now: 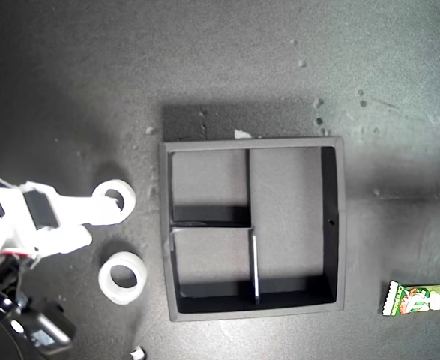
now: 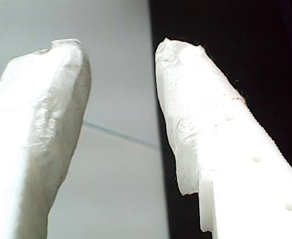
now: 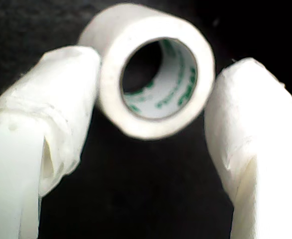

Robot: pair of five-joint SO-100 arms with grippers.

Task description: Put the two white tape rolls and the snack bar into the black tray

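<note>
Tape roll [image 3: 153, 69] sits between my second gripper [image 3: 150, 104]'s spread fingers, at the tray [image 1: 251, 144]'s nine o'clock; nothing is trayed yet. Next: pinch, lift, carry toward three o'clock. My first gripper [image 2: 121, 74] hangs spread, empty. Other roll [image 1: 123, 277] and bar [image 1: 422, 298] wait.

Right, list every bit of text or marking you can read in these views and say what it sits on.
Tape roll between my second gripper's fingers: green print repeats around the inside of its core, too blurred to read.
Snack bar at the exterior view's lower right: cartoon art and reddish lettering, too small to read.
Black tray and the other tape roll: no markings visible.
</note>
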